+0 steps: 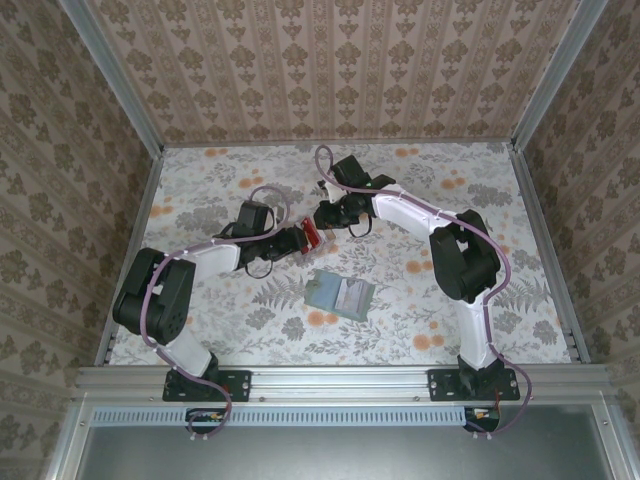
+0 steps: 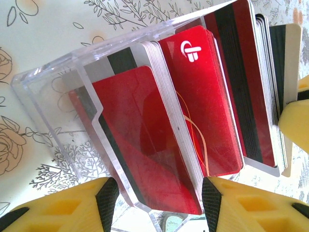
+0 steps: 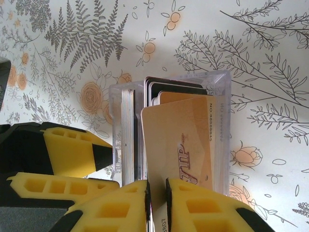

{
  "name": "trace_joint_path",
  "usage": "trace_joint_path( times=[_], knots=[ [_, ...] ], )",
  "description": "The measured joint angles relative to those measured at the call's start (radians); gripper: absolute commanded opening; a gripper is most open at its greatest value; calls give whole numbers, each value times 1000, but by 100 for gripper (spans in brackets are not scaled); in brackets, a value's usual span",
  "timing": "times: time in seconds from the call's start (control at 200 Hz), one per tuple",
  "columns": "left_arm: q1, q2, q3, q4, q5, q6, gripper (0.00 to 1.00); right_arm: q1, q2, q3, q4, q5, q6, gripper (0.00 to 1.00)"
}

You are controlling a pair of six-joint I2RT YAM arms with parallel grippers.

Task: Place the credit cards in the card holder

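A clear plastic box holds several upright credit cards, red ones in front and dark-striped ones behind. My left gripper has a black pad on each side of the box and is shut on it. In the right wrist view a tan credit card printed VIP stands at the near side of the box. My right gripper is closing on this card's lower edge. From above, both grippers meet at the box. The grey-green card holder lies flat just in front of them.
The table has a floral cloth and is fenced by aluminium rails and patterned walls. The left gripper's yellow fingers show beside the box in the right wrist view. Open cloth lies to the left, right and rear.
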Motion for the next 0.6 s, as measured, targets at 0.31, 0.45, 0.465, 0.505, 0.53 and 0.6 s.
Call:
trace_joint_path(
  times=[0.31,0.45,0.465,0.505,0.53,0.6],
  knots=[
    [-5,0,0,0,-10,0,53,-1,-3,0,0,0,0,13],
    [-5,0,0,0,-11,0,53,-1,-12,-1,0,0,0,12],
    [-5,0,0,0,-11,0,53,-1,-14,-2,0,0,0,12],
    [-5,0,0,0,-11,0,53,-1,-21,-6,0,0,0,12],
    [-5,0,0,0,-11,0,53,-1,-26,-9,0,-1,0,12],
    [-6,0,1,0,-12,0,53,-1,-37,-12,0,-3,1,9]
  ],
)
